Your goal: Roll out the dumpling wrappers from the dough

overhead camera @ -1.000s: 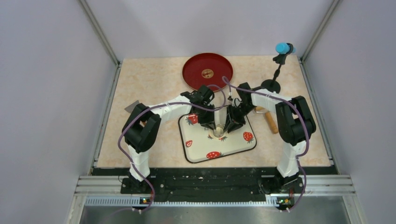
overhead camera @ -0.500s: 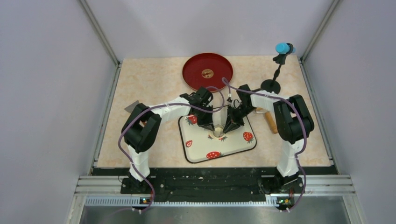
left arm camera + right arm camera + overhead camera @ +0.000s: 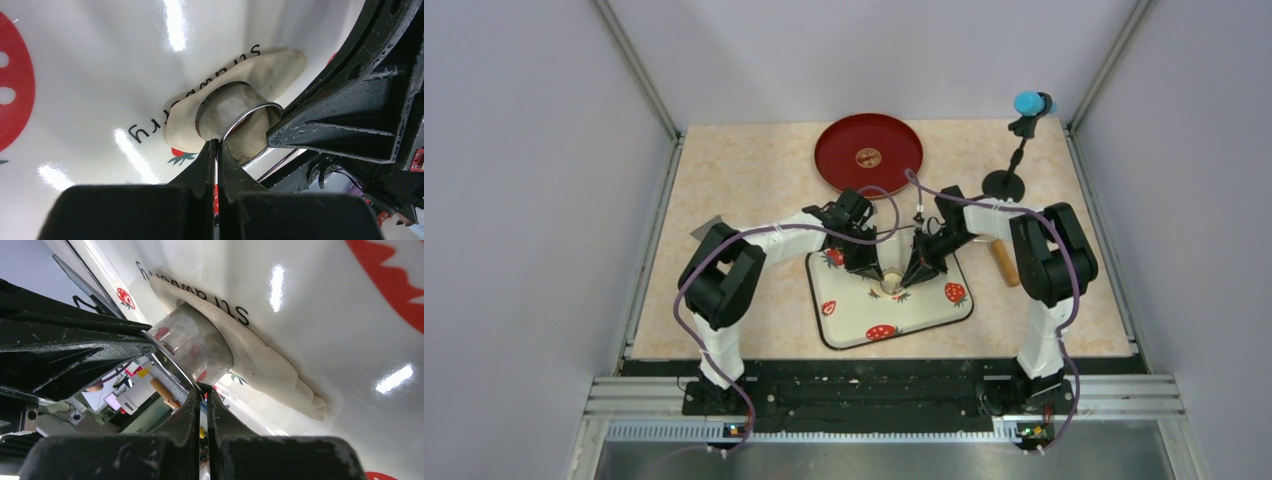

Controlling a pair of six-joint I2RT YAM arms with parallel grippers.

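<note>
Glossy white tray, matt pale dough, shiny metal ring, scuffed matt black left claw

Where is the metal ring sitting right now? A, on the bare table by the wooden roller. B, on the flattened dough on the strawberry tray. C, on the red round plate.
B: the metal ring stands on the dough on the strawberry tray, its rim pinched by the left gripper and the right gripper.

cream dough, silver ring, white tray with red strawberry print.
</note>
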